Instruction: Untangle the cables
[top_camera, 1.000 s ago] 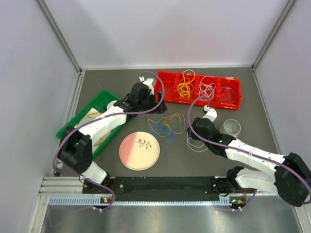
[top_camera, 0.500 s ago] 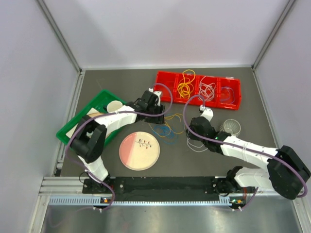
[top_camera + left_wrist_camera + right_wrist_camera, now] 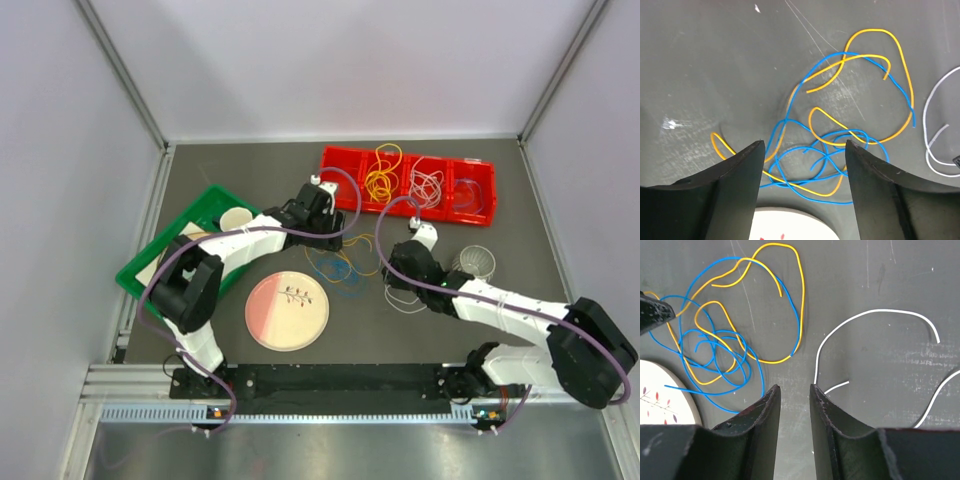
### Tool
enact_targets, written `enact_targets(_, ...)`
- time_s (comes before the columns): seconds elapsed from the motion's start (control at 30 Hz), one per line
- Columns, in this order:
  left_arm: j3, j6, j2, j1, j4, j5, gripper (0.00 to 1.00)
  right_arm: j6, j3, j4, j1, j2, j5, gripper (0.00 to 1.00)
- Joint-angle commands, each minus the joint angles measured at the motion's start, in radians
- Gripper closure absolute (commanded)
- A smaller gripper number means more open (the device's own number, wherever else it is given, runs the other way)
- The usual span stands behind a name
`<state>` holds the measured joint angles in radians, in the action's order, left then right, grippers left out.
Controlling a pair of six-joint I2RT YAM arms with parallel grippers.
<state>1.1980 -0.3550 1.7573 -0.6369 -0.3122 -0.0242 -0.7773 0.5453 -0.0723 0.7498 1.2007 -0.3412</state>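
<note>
**A:** Left claw [image 3: 805, 150] hung low over the table [image 3: 700, 60], jaws spread wide, nothing pinched. The blue-and-yellow tangle [image 3: 832, 137] sat right in the gap betw. them.

**B:** Why line up there, d'you reckon?

**A:** That was where the crossings were thickest, I'd say. The blue cable [image 3: 912, 107] coiled over itself several times, just beside the plate [image 3: 287, 312]. Spread jaws straddling the knot looked like a setup for a pinch on 1 strand.

**B:** And the right claw [image 3: 793, 390]?

**A:** Jaws only narrowly parted, nothing betw. them. It hovered w/ the tangle on 1 side and the white cable [image 3: 880, 310] on the other. That cable lay apart from the knot, touching neither colour.

**B:** So the white one was free already?

**A:** Looked so. The 2 colours weren't: the yellow cable [image 3: 801, 300] looped wide, w/ blue riding along and crossing it.

**B:** Where would the loose ones go?

**A:** Prob. the red tray [image 3: 345, 185] at the far side. Its compartments held yellow and white bundles, sorted by colour.

**B:** Risk?

**A:** Grabbing 2 strands at once would drag the whole knot across the table.
</note>
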Motion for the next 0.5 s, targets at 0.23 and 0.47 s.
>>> enact_targets(0.23,0.064,0.030,0.108,-0.001,0.044,0.033,0.45,0.010,0.058,0.016,0.005,0.030,0.019,0.70)
enact_targets(0.47,0.069,0.024,0.122,-0.001,0.047,0.036,0.63,0.012,0.056,0.016,0.005,0.030,0.027,0.71)
